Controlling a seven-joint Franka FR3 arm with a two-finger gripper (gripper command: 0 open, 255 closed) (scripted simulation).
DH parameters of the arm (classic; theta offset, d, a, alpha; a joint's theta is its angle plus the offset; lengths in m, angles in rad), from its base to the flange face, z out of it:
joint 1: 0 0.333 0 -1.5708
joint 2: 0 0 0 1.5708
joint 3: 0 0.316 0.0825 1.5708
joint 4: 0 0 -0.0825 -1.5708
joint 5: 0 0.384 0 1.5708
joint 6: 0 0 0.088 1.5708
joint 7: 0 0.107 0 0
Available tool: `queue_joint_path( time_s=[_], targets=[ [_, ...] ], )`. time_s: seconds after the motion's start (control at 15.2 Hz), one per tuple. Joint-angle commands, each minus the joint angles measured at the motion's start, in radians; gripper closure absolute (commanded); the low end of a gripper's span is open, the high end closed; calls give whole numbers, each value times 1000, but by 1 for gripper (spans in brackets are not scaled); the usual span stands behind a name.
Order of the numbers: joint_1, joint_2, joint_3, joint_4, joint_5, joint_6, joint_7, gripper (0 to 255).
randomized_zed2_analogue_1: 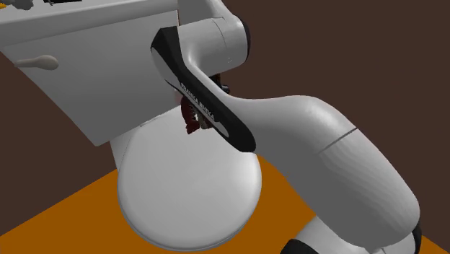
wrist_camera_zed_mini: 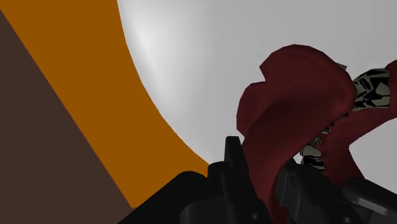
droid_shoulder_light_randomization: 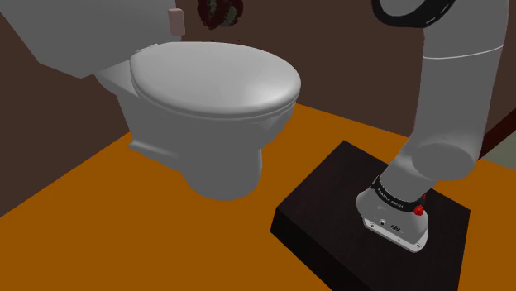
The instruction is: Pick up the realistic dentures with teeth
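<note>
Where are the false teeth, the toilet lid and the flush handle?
false teeth (wrist_camera_zed_mini: 299,95): wrist view, on the dark red gum.
toilet lid (droid_shoulder_light_randomization: 215,78): shoulder view, middle of its top.
flush handle (randomized_zed2_analogue_1: 40,63): second exterior view, on the lever.

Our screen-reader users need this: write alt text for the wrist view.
The black gripper clasps dark red dentures with pale teeth above a white toilet lid. Orange floor and a brown wall lie beyond.
</note>
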Motion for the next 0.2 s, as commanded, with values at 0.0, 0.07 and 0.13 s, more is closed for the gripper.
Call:
queue_joint_path(
  time_s=[0.0,0.07,0.13],
  targets=[
    [5,36,-1,92,-3,-55,-4,255],
    [5,40,-1,100,-4,-60,-5,255],
    [5,40,-1,101,-4,-60,-5,255]
  ],
)
